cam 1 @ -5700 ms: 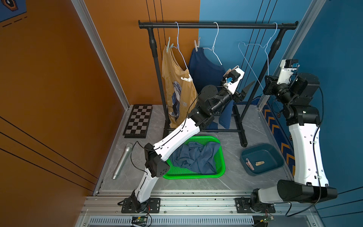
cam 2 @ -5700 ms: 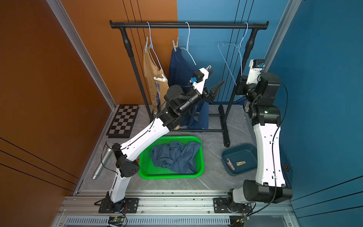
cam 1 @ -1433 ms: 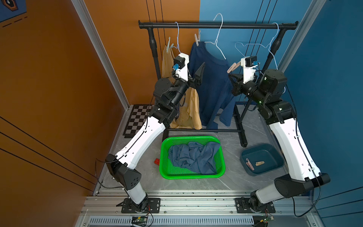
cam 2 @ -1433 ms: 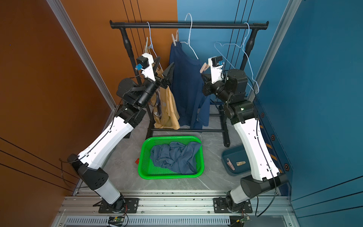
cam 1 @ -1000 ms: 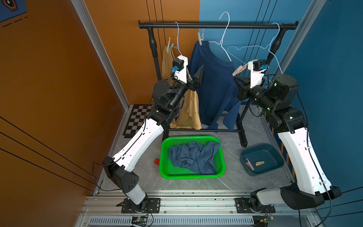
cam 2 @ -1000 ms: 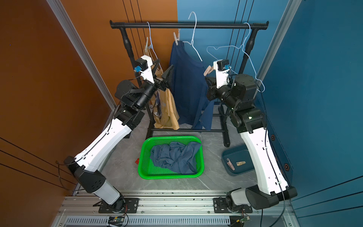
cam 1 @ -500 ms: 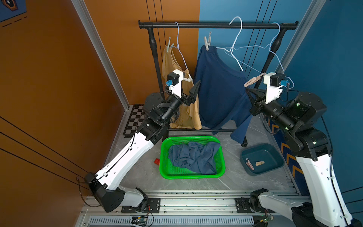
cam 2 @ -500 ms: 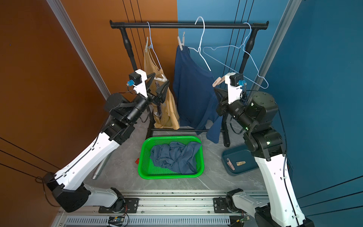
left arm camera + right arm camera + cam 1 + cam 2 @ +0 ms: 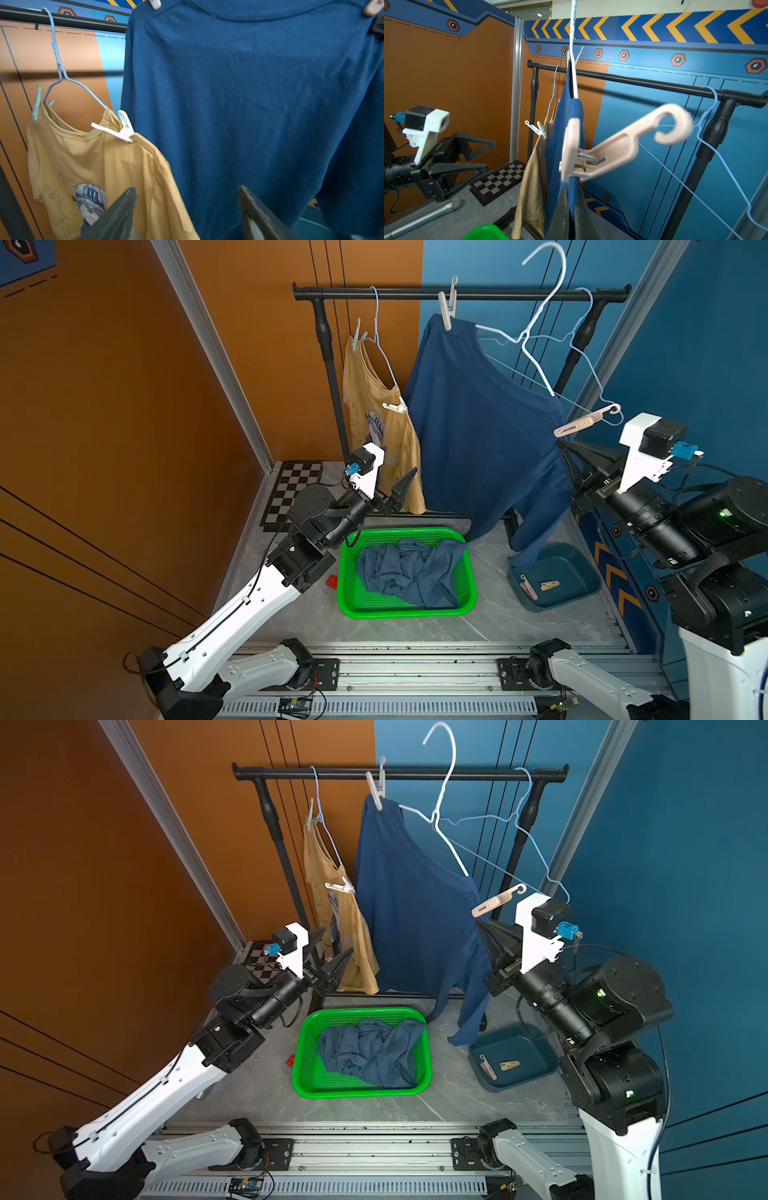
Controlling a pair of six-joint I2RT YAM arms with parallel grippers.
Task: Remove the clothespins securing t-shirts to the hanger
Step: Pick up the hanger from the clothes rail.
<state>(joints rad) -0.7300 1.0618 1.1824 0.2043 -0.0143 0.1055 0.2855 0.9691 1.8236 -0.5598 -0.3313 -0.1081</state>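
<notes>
Change: white hanger (image 9: 536, 323) hook now above rail (image 9: 498, 293), seemingly unhooked, dragged toward frame right. Right gripper (image 9: 561, 445) fingers clamped on navy t-shirt (image 9: 478, 427) just under pink clothespin (image 9: 586, 423); pin not off. Left gripper (image 9: 332, 952) lowered, fingers apart, empty.

On the far left, the mustard-yellow t-shirt (image 9: 386, 443) carries a blue-and-white print; the 2 pegs on it are a white clothespin (image 9: 395, 407) and a pale green clothespin (image 9: 356, 333). The navy t-shirt (image 9: 478, 427) is plain, with a cream clothespin (image 9: 446, 310) at its far shoulder and a pink clothespin (image 9: 584, 421) at its right. A slate-blue t-shirt (image 9: 407, 572) lies in the bright green basket (image 9: 347, 572). The checkerboard (image 9: 286, 485) is black and white, and the tray (image 9: 573, 568) is dark teal.
</notes>
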